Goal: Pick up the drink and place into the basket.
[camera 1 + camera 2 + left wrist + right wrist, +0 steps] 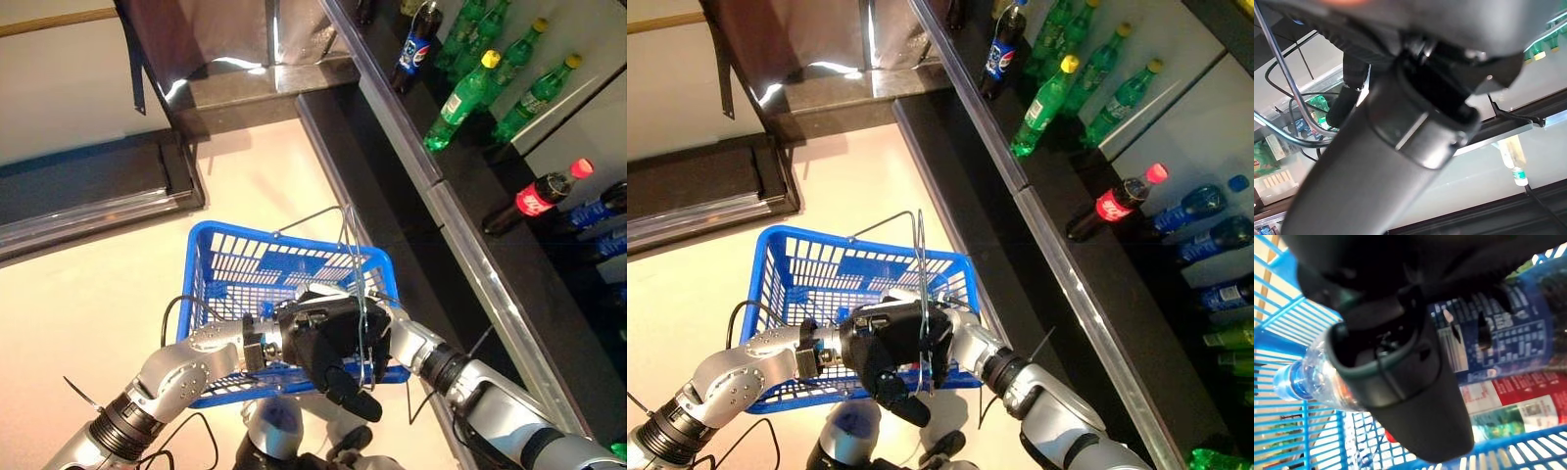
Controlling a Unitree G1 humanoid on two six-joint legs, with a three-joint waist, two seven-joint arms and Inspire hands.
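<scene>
My right hand (1400,382) was over the drink (1488,357), blue label with unreadable print, inside the blue basket (220,259). Only my wrist view showed it. My left hand (323,343) gripped the basket's wire handle (361,294).

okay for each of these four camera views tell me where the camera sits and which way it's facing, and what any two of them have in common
Left eye view: on the head, looking down at the blue basket and bottle shelves; both arms show.
Right eye view: same scene, slightly offset; left hand at the wire handle.
Left wrist view: on the left arm, facing the shelves; its dark bulk fills the frame.
Right wrist view: along the right hand, over a blue-labelled bottle lying in the basket.
Shared: basket, in both eye views and the right wrist view.
</scene>
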